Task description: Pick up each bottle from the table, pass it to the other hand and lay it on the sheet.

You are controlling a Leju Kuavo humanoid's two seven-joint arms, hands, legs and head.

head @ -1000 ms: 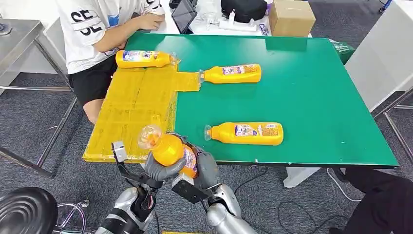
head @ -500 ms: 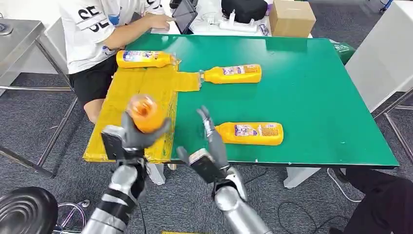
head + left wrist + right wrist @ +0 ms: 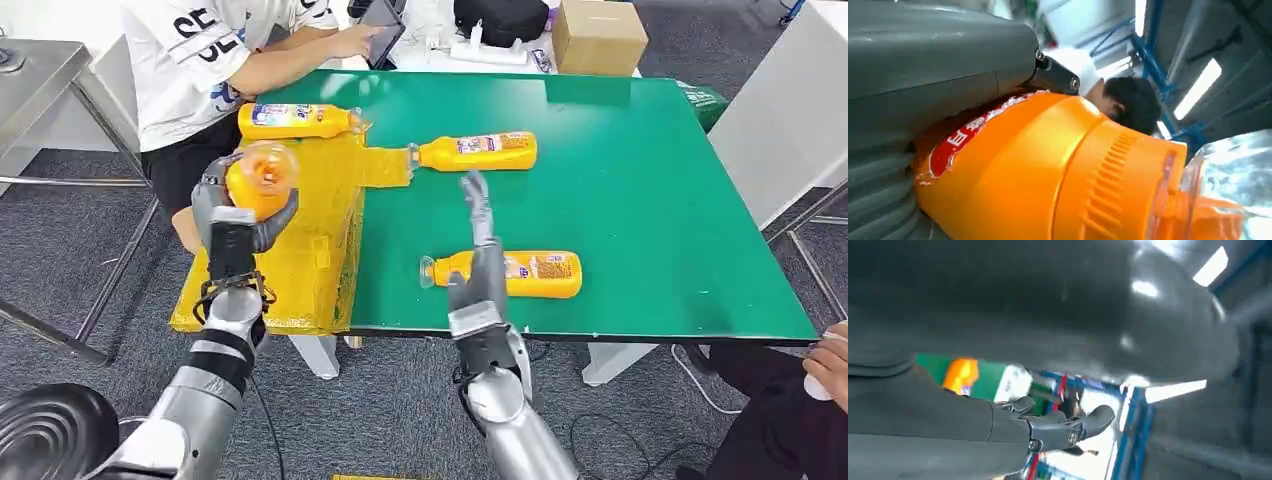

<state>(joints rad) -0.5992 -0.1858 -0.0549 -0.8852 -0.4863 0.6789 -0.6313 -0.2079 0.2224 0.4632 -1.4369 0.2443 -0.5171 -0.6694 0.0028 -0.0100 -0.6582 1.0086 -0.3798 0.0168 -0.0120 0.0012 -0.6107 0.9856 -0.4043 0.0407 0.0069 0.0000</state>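
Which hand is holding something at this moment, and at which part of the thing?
The left hand grips an orange bottle around its body, cap end free. The right hand holds nothing, fingers apart.

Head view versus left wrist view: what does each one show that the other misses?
The head view alone shows the green table, the yellow sheet, three bottles lying flat, and the open right robot hand. The left wrist view alone shows the held bottle's ribbed cap and red label up close. Both show the left robot hand gripping that orange bottle, and a person nearby.
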